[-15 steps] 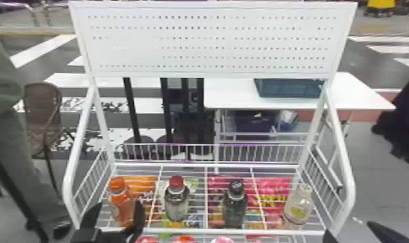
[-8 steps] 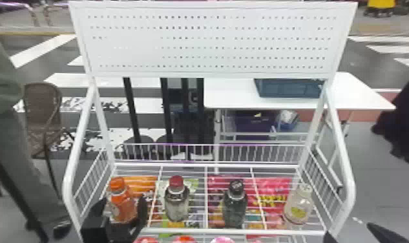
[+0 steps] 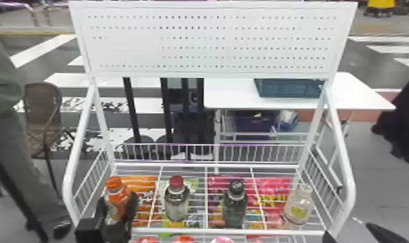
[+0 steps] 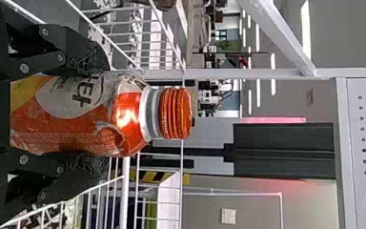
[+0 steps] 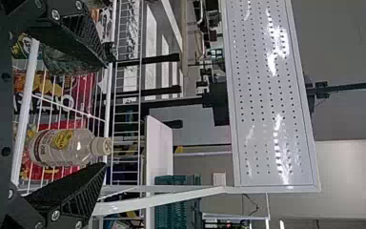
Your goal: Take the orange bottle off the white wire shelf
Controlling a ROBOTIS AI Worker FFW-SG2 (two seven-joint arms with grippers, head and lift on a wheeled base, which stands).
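Dark floor with white stripes lies behind the white wire shelf [image 3: 213, 231], beyond the orange bottle [image 4: 124, 114]. The left claw [image 4: 102, 113] has its fingers closed against both sides of that bottle, which is upright and seems to be standing on the shelf. Just right of it is the red-capped bottle [image 3: 177, 202]; farther right come the dark-capped bottle [image 3: 235, 203] and the clear bottle [image 3: 298, 206]. The right claw [image 5: 106, 109] waits open, well apart from the orange bottle. With a weak grip, the smooth sides could slip during a lift; drawn forward too low, the base could catch the front rail; swung rightward, the claw might knock the red-capped neighbour.
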